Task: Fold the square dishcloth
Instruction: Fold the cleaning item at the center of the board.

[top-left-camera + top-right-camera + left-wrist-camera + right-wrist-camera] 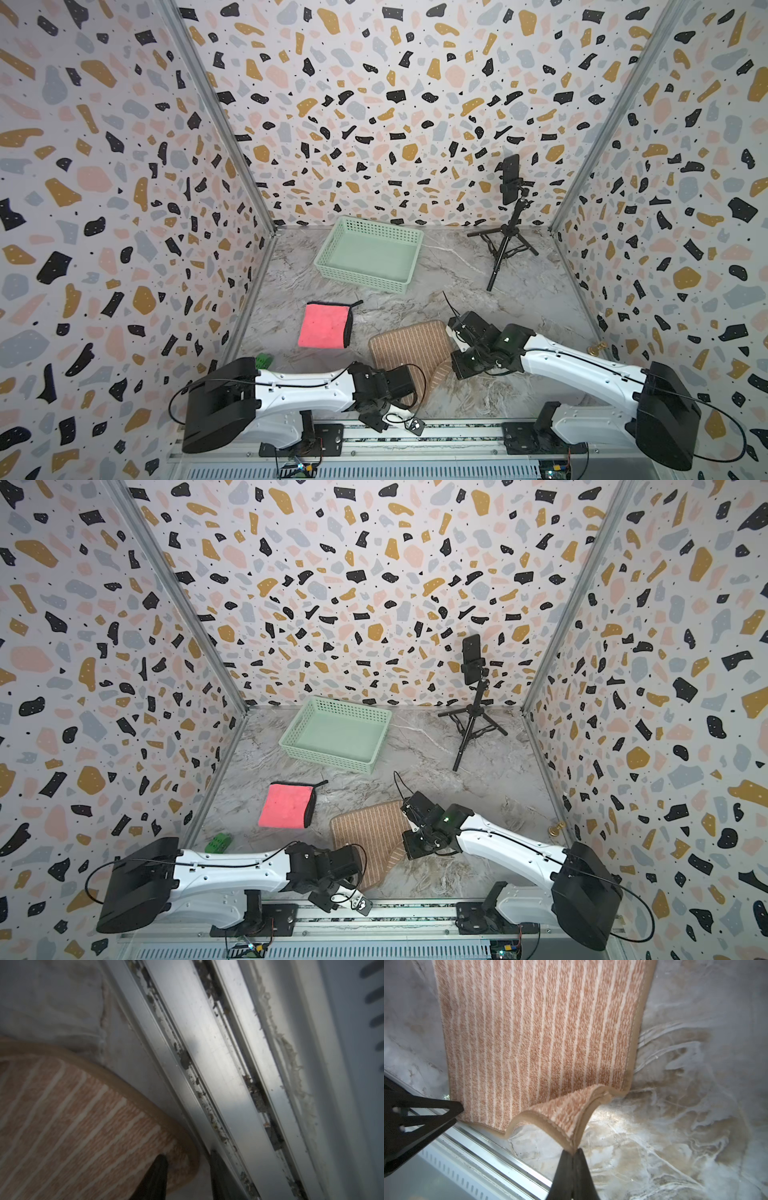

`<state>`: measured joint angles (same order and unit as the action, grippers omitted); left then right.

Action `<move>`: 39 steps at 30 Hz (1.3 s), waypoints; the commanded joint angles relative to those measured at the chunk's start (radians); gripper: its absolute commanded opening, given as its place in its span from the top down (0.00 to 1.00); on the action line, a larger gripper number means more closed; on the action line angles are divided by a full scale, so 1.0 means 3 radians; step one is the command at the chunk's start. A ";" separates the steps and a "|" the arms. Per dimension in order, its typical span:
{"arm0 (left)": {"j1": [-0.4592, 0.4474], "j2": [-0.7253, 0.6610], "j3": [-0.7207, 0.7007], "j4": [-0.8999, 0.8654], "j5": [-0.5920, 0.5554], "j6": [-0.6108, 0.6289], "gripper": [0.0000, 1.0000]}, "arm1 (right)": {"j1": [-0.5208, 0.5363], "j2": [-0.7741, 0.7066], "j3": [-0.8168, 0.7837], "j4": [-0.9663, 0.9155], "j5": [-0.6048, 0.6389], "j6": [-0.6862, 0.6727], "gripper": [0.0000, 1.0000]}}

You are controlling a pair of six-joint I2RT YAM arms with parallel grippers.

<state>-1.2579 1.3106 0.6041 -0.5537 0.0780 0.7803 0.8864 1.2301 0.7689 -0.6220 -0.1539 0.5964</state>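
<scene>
Square tan-and-white striped terry dishcloth [409, 347]: lies spread on the grey marble-patterned tabletop [519, 291], at the near edge between the two arms, just beside the aluminium rail [207, 1076].
Right gripper [573, 1153]: jaws together, pinching one near corner of the dishcloth. That corner is raised and curled over.
Left gripper [187, 1160]: fingers apart, astride the other near corner.
Folded pink cloth with black trim [324, 326]: left of the dishcloth, not touching it.
Pale green plastic basket [361, 280]: farther back.

Orange-and-white striped dishcloth [529, 1032], tan-hemmed, lies flat; one corner curls up, pinched by the right gripper [573, 1154]; another sits between the parted tips of the left gripper [188, 1155].
</scene>
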 commanded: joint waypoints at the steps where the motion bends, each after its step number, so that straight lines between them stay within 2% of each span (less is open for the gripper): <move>1: -0.0015 0.0140 0.0001 -0.0141 -0.0067 0.0096 0.71 | 0.0006 -0.0117 0.0006 -0.0094 0.0003 0.0030 1.00; 5: -0.0008 0.0063 -0.0005 -0.0155 -0.0324 0.0119 1.00 | 0.0003 -0.0183 0.0033 -0.0180 0.0021 0.0035 1.00; 9: 0.0074 -0.0334 -0.0067 -0.0338 -0.0307 0.0151 1.00 | 0.0011 -0.0302 0.0044 -0.0289 0.0019 0.0038 1.00; 12: 0.0253 -0.0670 -0.0040 -0.0591 -0.0170 0.0145 1.00 | 0.0020 -0.0415 0.0045 -0.0377 -0.0007 0.0046 1.00; 17: 0.0713 -0.1153 0.0030 -0.0971 0.0279 0.0235 1.00 | 0.0120 -0.0586 0.0106 -0.0470 -0.0020 0.0092 1.00; 22: 0.1261 -0.1265 0.0205 -0.1168 0.0627 0.0367 1.00 | 0.0178 -0.0547 0.0245 -0.0486 -0.0026 0.0074 1.00; 24: 0.1537 -0.1240 0.0319 -0.1269 0.0811 0.0464 1.00 | 0.0176 -0.0468 0.0311 -0.0493 0.0000 0.0024 1.00; 27: 0.1867 -0.1120 0.0473 -0.1272 0.0893 0.0552 1.00 | 0.0179 -0.0274 0.0460 -0.0509 0.0059 -0.0092 1.00; 32: 0.2331 -0.0577 0.0844 -0.1240 0.0939 0.0569 1.00 | 0.0096 0.0229 0.0849 -0.0542 0.0074 -0.0369 1.00; 36: 0.2568 -0.0109 0.1086 -0.1100 0.0902 0.0528 1.00 | -0.0052 0.0581 0.1076 -0.0560 0.0084 -0.0567 1.00; 39: 0.2662 0.0211 0.1199 -0.0885 0.0729 0.0493 1.00 | -0.0165 0.0829 0.1216 -0.0554 0.0049 -0.0666 1.00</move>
<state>-0.4805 1.3167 0.9306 -0.8703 0.3183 0.9306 0.8597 1.4479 1.0885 -0.7559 -0.1429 0.4553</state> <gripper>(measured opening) 0.044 0.044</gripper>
